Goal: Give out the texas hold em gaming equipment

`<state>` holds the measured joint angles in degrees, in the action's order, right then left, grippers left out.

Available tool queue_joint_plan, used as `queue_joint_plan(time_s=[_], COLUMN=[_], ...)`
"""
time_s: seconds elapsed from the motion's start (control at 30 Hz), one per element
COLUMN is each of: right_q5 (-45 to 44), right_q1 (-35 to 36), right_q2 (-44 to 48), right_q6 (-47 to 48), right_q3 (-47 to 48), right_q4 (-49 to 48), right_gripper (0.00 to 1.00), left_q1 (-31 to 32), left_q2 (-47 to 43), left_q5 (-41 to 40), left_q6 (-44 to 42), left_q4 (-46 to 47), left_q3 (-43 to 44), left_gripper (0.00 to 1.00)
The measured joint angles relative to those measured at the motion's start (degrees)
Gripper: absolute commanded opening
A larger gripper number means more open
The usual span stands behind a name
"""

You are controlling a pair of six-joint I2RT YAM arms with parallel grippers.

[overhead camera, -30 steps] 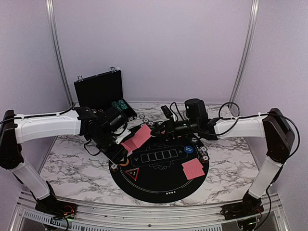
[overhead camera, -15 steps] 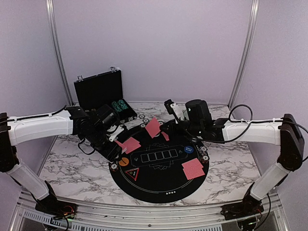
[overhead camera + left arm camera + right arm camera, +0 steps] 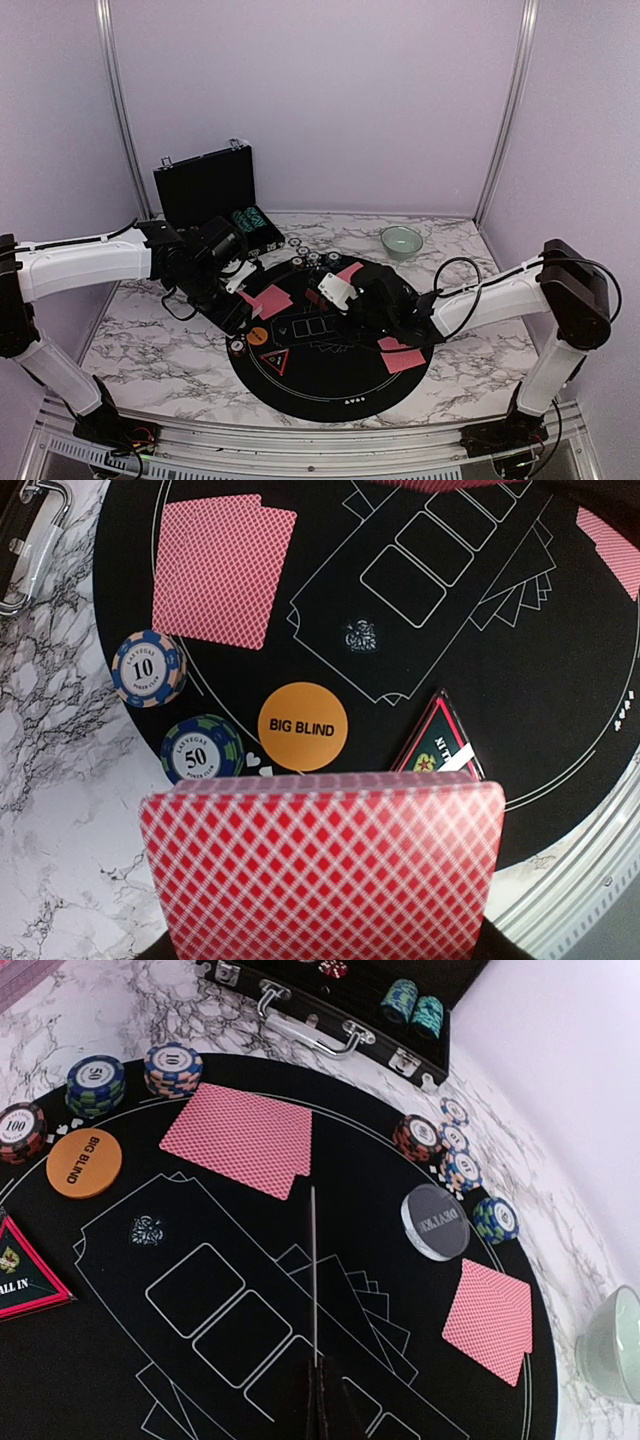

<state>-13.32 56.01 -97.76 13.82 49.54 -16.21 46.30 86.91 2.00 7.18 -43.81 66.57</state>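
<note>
The left gripper (image 3: 320, 948) grasps the deck of red-backed cards (image 3: 320, 865) by its sides over the black poker mat (image 3: 90, 1380)'s left rim. The right gripper (image 3: 325, 1400) pinches a single card (image 3: 313, 1270), seen edge-on above the mat's middle. That card is probably light, thin, bendy and slick, so pinching one short edge suits it.
</note>
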Motion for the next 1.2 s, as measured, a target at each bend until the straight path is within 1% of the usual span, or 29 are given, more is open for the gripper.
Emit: queue_joint_plan(time_s=[0.17, 0.37, 0.57, 0.87, 0.97, 1.07, 1.2], right_q5=[-4.9, -8.7, -10.2, -10.1, -9.4, -8.0, -4.6], right_q1=[4.5, 7.1, 8.1, 11.9, 12.2, 11.7, 8.8], right_q2=[-3.6, -6.0, -6.1, -5.3, -3.7, -1.5, 1.0], right_q6=[5.0, 8.9, 9.2, 5.3, 3.0, 0.0, -5.6], right_q3=[0.0, 0.0, -0.2, -3.8, -5.3, -5.9, -5.3], right_q4=[-4.3, -6.7, -6.9, -4.4, -2.5, 0.0, 3.6], right_gripper=[0.00, 0.00, 0.21, 0.46, 0.50, 0.51, 0.54], left_q1=[-0.3, -0.6, -0.6, -0.8, -0.9, -0.9, -0.9], left_q2=[0.0, -0.1, -0.1, -0.1, -0.1, -0.1, -0.1], left_q5=[0.0, 0.1, 0.1, 0.2, 0.5, 0.6, 0.7], left_q6=[-0.1, -0.2, -0.3, -0.6, -0.7, -0.8, -0.8], left_q4=[0.0, 0.0, 0.0, 0.0, 0.0, 0.0, 0.0], left_q3=[-0.2, -0.2, -0.2, -0.2, -0.2, -0.2, -0.2], left_gripper=[0.50, 0.50, 0.50, 0.50, 0.50, 0.50, 0.50])
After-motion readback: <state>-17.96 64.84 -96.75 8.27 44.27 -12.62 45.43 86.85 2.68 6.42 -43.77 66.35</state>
